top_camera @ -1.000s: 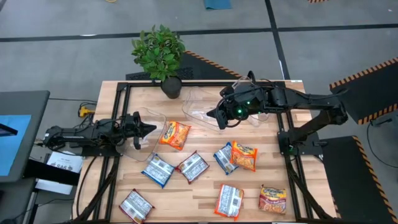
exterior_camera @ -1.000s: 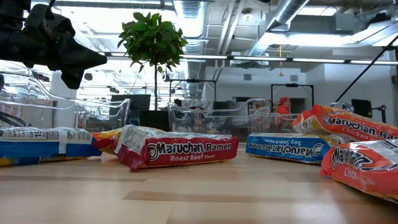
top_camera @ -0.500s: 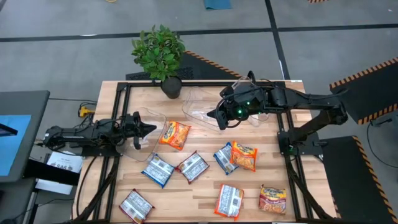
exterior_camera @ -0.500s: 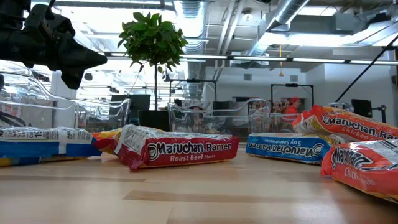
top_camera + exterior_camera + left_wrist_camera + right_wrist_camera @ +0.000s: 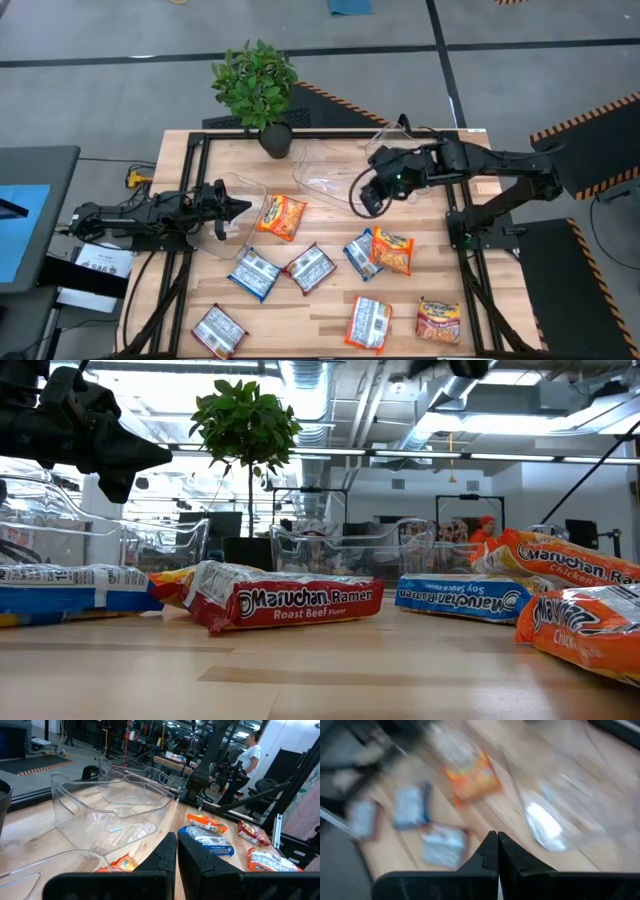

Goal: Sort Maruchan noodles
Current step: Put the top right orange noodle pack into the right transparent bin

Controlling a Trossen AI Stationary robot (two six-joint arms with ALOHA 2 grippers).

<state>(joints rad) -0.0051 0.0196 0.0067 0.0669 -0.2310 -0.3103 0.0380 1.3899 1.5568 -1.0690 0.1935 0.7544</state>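
Eight Maruchan noodles packets (image 5: 310, 267) lie scattered across the near half of the wooden table (image 5: 330, 210). The right gripper (image 5: 366, 197), fingers pressed together and empty, hangs beside a clear bin (image 5: 325, 167). The left gripper (image 5: 240, 207), also closed, waits near an orange packet (image 5: 281, 216).

Right wrist view is blurred; packets (image 5: 470, 780) there unreadable.

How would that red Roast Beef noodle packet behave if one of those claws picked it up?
The Roast Beef packet would probably feel light and mostly stiff, since it lies flat like a slab. Its crinkly, glossy wrapper looks slippery, and the loose end flaps would likely flop. Being flat, it shouldn't roll.
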